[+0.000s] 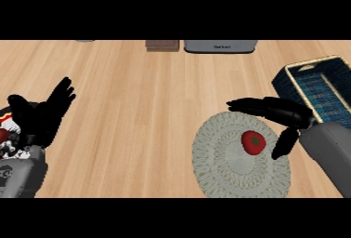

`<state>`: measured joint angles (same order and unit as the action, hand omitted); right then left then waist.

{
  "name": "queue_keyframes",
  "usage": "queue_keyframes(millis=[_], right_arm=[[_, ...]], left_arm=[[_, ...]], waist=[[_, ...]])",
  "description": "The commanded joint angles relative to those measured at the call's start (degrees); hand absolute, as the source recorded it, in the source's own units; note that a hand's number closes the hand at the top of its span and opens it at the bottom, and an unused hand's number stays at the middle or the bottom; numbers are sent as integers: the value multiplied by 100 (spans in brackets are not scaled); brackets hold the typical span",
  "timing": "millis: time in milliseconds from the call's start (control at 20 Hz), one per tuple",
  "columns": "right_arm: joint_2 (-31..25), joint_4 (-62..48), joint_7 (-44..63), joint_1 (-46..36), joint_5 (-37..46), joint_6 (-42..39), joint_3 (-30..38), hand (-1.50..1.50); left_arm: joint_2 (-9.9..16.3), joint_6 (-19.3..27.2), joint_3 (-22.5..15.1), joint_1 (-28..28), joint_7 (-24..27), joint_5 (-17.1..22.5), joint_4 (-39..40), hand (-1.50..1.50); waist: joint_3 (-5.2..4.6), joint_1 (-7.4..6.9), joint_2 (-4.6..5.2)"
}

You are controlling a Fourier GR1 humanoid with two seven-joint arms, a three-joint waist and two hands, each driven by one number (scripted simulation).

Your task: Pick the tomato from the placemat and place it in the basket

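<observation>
Placemat (226, 172): round, pale woven mat at the near edge of the bench (151, 116), right of centre; it carries your target.
Tomato (254, 142): red with a green stem mark, lying on the placemat's right half, not lifted.
Right robot hand (288, 122): you have it arched over the tomato, fingers (264, 106) spread beyond it and thumb (284, 144) just beside its right flank; no closure on the fruit shows.
Left robot hand (41, 114): resting at the left edge of the bench, fingers straight and spread, holding nothing.
Basket (296, 81): dark blue weave with a pale rim, at the right edge beyond the placemat; nothing shows inside the visible part.
Far edge: a brown block (162, 45) and a grey appliance (221, 46), partly cut off.
Progress: you are at the approach-to-grasp stage, by judgement; grasp, lift, carry to the basket and release all remain.
</observation>
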<state>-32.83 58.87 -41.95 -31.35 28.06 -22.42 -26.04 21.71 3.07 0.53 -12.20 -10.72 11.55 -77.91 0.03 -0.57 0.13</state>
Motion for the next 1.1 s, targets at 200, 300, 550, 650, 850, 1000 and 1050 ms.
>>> queue_keyframes(millis=[200, 300, 550, 650, 850, 1000, 1050], right_arm=[[-237, -390, -784, -165, 557, -402, 208, -150], [142, -159, -517, 20, 650, -243, 209, -150], [74, -1094, -1256, -299, 655, -287, 273, -150], [24, -1143, -1504, -165, 685, -179, 186, -150], [268, -895, -1355, -109, 672, -132, -24, -150], [240, -740, -1338, 51, 716, -53, -62, -150], [174, -583, -1200, 38, 810, -79, 50, -150]], left_arm=[[-188, 79, 75, -43, -240, -225, -195, 0], [-199, -192, 299, -272, 95, -144, 489, 0], [-196, -128, 209, 45, -149, -253, -139, 0], [-153, -233, 290, -73, -120, -195, -35, 0], [-352, -36, 156, 133, 37, -424, -178, 0], [-321, -117, 148, 188, -95, -451, -297, 0], [-227, -301, 388, 68, -106, -279, -85, 0]], waist=[[-2, 30, -10], [-4, 63, -6], [0, -17, 6], [0, -4, 6], [-1, 6, -8], [-1, 22, -17], [-3, 41, -15]])
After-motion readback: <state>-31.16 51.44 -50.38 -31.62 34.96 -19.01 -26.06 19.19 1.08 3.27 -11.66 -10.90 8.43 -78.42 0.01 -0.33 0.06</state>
